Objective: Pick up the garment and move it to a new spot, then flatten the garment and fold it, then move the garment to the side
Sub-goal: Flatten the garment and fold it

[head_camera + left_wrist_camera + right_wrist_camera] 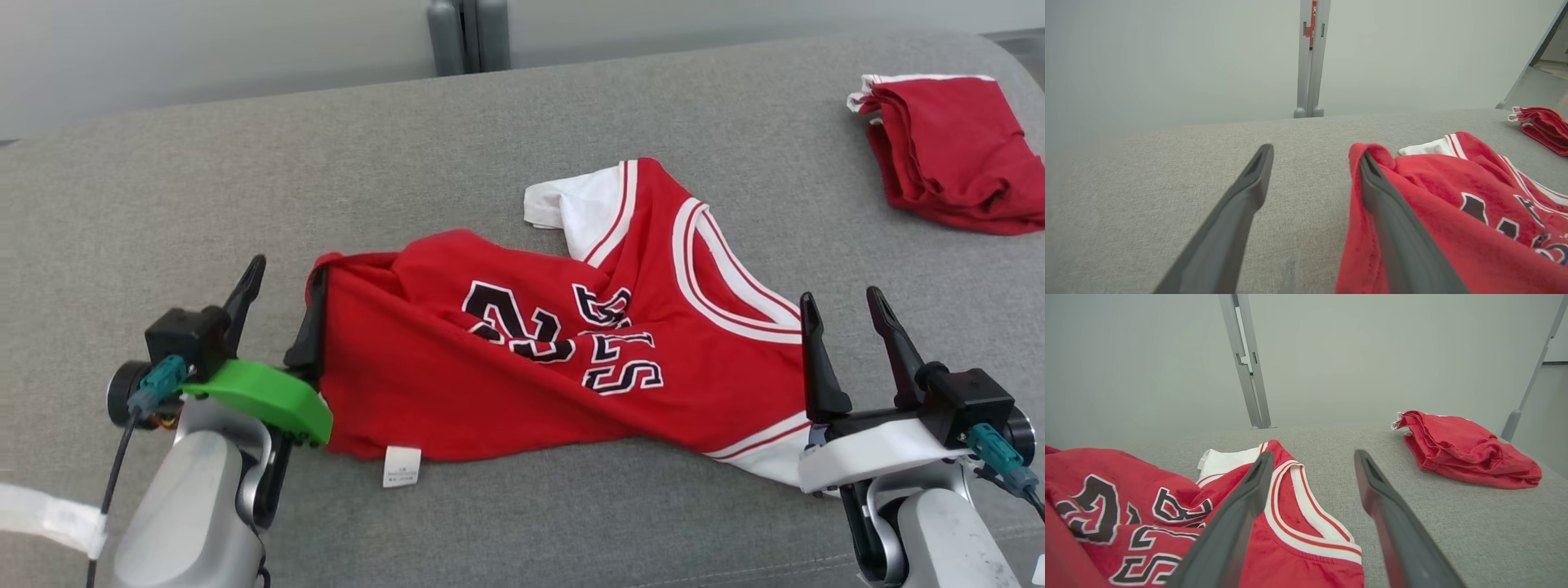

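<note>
The garment [506, 359] is a red jersey with white trim and black lettering, lying crumpled across the middle of the grey padded surface [163, 188]. My left gripper [282, 302] stands open at its left end. A fold of red cloth [1372, 151] rests over the tip of that gripper's right finger, and the left finger is over bare surface. In the left wrist view the left gripper [1314, 161] has nothing between its fingers. My right gripper [842, 300] is open at the jersey's right end, near the collar [1306, 506]. In the right wrist view the right gripper [1313, 457] holds nothing.
A second red garment [947, 155] lies folded at the back right of the surface, also seen as a red bundle [1461, 449] ahead of the right gripper. A grey post [467, 37] stands behind the far edge. A white strip [49, 514] lies at the lower left.
</note>
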{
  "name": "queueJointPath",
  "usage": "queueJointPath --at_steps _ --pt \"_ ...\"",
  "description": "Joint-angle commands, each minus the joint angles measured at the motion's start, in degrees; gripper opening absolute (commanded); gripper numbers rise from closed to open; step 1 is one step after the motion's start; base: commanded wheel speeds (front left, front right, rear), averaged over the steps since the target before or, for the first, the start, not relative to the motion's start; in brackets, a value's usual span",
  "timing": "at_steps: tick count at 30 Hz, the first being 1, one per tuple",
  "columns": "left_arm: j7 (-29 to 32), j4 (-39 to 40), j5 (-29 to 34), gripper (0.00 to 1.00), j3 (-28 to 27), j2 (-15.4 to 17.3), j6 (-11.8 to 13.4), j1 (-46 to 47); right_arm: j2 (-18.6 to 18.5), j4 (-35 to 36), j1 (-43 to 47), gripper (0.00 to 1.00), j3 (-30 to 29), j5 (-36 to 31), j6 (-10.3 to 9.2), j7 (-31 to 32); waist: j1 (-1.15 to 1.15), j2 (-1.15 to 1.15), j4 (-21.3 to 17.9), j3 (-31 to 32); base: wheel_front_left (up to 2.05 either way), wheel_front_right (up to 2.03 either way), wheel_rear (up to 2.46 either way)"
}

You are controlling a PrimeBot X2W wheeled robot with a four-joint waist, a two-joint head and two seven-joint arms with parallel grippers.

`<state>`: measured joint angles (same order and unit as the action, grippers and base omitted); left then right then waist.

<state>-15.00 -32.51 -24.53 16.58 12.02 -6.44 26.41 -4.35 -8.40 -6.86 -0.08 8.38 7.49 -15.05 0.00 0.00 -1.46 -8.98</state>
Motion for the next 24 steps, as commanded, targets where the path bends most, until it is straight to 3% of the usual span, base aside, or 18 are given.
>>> queueJointPath --at_steps 1,10,24 --pt "-0.19 0.58 0.49 1.00 -1.03 0.06 0.30 -2.37 -0.11 -0.15 0.92 1.00 -0.05 -0.13 0.01 -0.17 0.00 0.00 1.72 1.97 0.00 0.00 0.00" --pt "-0.20 3.65 2.27 1.00 -2.95 -1.21 -0.42 -10.10 -0.26 -0.67 2.20 1.00 -0.10 0.15 0.01 -0.16 0.00 0.00 2.87 4.03 0.00 0.00 0.00" --pt "-0.21 1.82 1.67 1.00 3.32 -3.86 -1.01 -10.01 -0.16 -0.66 3.15 1.00 0.10 0.52 0.01 -0.16 0.00 0.00 2.12 5.19 0.00 0.00 0.00"
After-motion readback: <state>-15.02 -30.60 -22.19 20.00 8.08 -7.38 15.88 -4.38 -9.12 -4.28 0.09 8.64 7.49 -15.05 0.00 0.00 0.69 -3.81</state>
